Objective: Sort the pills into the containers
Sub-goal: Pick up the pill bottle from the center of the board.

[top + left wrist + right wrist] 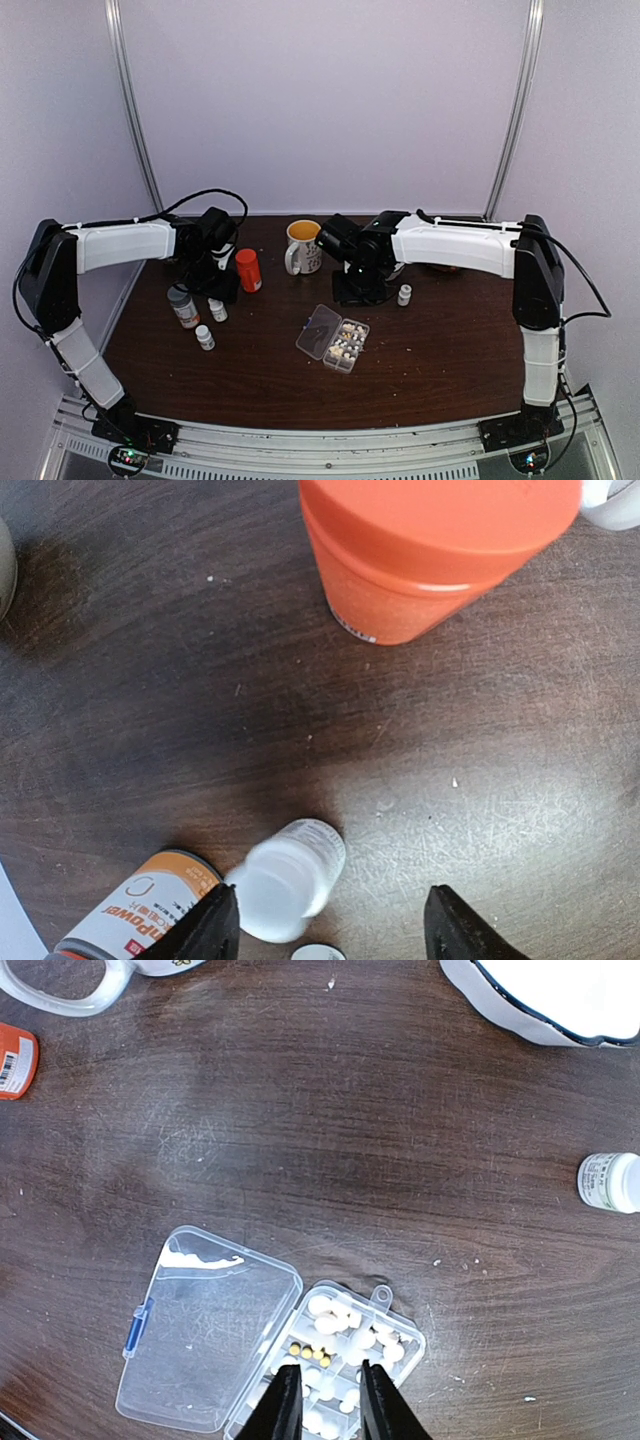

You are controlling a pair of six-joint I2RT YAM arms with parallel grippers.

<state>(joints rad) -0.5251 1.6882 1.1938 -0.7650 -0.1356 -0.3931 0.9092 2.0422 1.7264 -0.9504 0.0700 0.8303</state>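
The containers are the compartments of a clear organizer box [345,343] [352,1348] lying open on the dark table, its lid [205,1345] folded out to the left. White pills [335,1310] and a few yellow ones [310,1353] lie in the compartments. My right gripper [325,1412] [358,285] hovers over the box with its jaws slightly parted and nothing between them. My left gripper [330,932] [215,283] stands open near an orange bottle [430,550] [248,270]. A small white bottle [285,880] stands between its fingers, close to the left one.
A mug [303,246] stands at the back centre. A grey-capped bottle [183,306] [130,912] and two small white bottles [217,310] [205,337] stand on the left, another white bottle [404,295] [610,1182] on the right. A white bowl [560,1005] lies behind.
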